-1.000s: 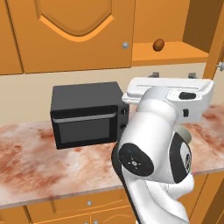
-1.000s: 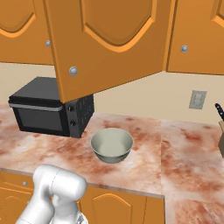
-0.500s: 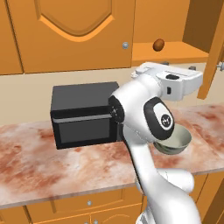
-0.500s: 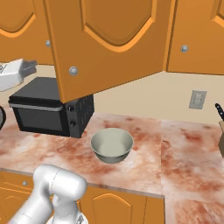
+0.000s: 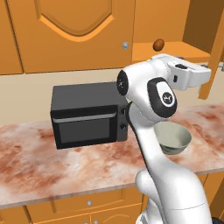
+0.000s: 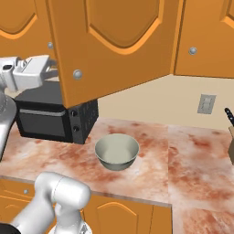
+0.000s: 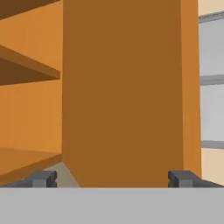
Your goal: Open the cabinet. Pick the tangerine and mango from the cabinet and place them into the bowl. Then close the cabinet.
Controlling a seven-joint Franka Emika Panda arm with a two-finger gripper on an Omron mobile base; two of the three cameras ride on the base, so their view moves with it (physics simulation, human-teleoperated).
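The cabinet [image 5: 74,35] has its left door shut and its right door [image 6: 114,41] swung wide open. On its lower shelf lies a small reddish-brown round fruit, the mango [image 5: 159,44]. The tangerine is out of view. My gripper [image 5: 205,75] hovers level with that shelf's front, pointing right at the open door's edge [image 5: 214,61]. Its fingers [image 7: 43,178] stand far apart with nothing between them, and orange cabinet wood and shelves lie ahead of them. The pale grey-green bowl [image 6: 117,151] sits on the counter right of the microwave, partly behind my arm in the left base view [image 5: 177,139].
A black microwave [image 5: 87,116] stands on the marbled counter [image 5: 52,166] under the cabinet. Another shut wall cupboard [image 6: 205,36] hangs to the right, with a wall socket [image 6: 206,103] below it. A knife block [image 6: 231,141] sits at the counter's far right.
My arm has risen and swung right. The hand went from in front of the microwave up toward the open door's edge. The gripper stayed open.
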